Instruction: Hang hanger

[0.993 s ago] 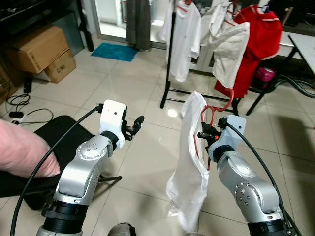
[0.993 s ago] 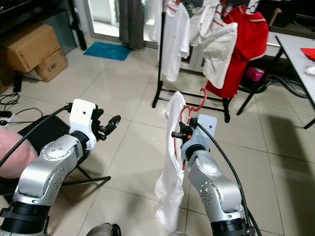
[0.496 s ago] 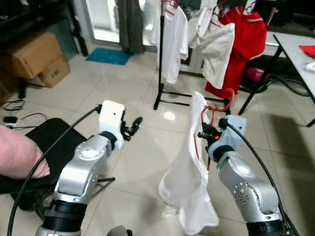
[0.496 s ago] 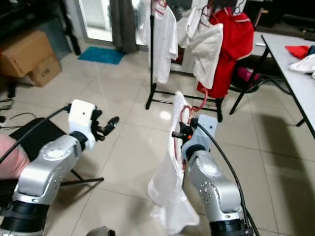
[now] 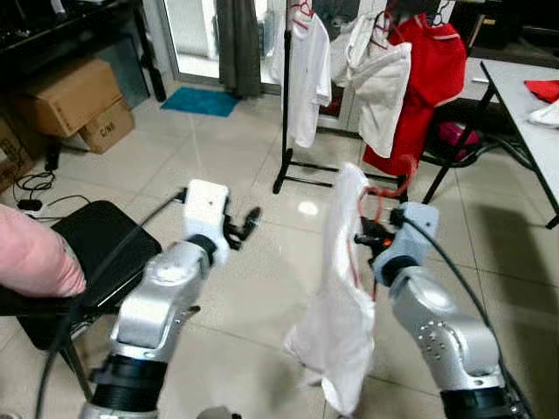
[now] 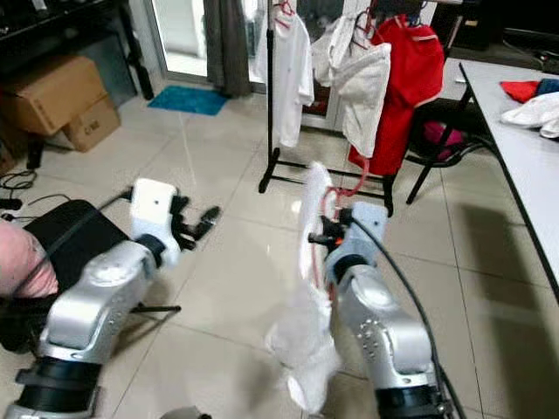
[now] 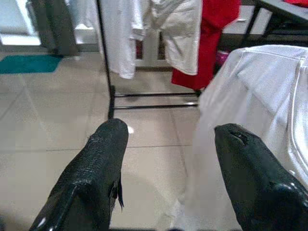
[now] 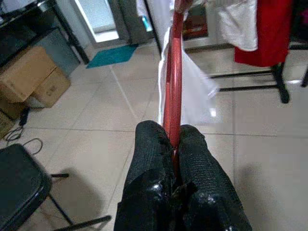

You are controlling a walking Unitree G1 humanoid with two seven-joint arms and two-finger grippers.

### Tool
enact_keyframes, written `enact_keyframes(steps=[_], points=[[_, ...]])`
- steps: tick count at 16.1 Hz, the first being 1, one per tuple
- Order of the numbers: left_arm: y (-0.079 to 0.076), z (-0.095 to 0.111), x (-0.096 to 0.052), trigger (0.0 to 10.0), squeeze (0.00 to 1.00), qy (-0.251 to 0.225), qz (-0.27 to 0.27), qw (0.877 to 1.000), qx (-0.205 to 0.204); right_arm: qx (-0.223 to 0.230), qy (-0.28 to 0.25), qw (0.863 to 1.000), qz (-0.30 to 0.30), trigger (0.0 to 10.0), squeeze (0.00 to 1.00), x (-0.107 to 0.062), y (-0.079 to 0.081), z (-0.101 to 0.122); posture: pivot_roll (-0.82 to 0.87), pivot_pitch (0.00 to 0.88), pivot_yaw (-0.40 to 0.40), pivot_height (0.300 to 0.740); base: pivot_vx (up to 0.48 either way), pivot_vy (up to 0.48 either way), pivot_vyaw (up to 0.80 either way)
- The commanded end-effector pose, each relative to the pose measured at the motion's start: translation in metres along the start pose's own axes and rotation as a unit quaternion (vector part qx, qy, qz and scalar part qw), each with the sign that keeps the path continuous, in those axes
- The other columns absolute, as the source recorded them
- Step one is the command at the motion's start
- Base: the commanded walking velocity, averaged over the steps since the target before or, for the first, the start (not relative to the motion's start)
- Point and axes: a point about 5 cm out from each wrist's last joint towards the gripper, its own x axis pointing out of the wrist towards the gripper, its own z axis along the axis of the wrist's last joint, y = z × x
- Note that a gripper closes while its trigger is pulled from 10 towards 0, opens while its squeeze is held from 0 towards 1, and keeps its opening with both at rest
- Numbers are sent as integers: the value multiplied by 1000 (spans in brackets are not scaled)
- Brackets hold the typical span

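Note:
My right gripper (image 5: 364, 239) is shut on a red hanger (image 5: 384, 189), held up in front of me. In the right wrist view the red hanger (image 8: 173, 86) rises between the two black fingers (image 8: 153, 144). A white shirt (image 5: 339, 297) hangs from it down toward the floor. My left gripper (image 5: 248, 218) is open and holds nothing, a short way left of the shirt; its fingers (image 7: 103, 149) stand wide apart in the left wrist view. Ahead stands a black clothes rack (image 5: 286, 96) with a white shirt (image 5: 305, 70), a cream garment (image 5: 382, 83) and a red shirt (image 5: 428, 78) hung on it.
A black chair (image 5: 87, 253) stands at my left, with a plump pink object on it. Cardboard boxes (image 5: 74, 96) sit far left. A white table (image 6: 524, 131) with clothes runs along the right. Pale tiled floor (image 5: 244, 166) lies between me and the rack.
The camera has moved closer to the rack and turned slightly. The shirt's lower part has swung and bunched. Both grippers keep their poses.

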Motion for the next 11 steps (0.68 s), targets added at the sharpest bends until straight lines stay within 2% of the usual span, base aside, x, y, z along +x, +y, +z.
enact_keyframes(steps=[1,7,9,11], points=[[4,7,1,10000,0,-12,4,1000,3,0,-10,1000,9,10000,0,1,3,6,-36,5,-9,740,0,0,-800],[5,12,1,10000,0,-14,-8,1000,2,11,-6,1000,28,10000,0,5,14,4,-21,13,2,740,341,0,-800],[6,11,1,10000,0,-13,-9,1000,3,3,-5,999,48,10000,0,6,18,6,-23,13,1,740,368,0,0],[8,12,0,10000,0,-17,-5,1000,6,-24,-8,996,91,10000,0,5,25,11,-25,10,-3,740,0,0,0]])
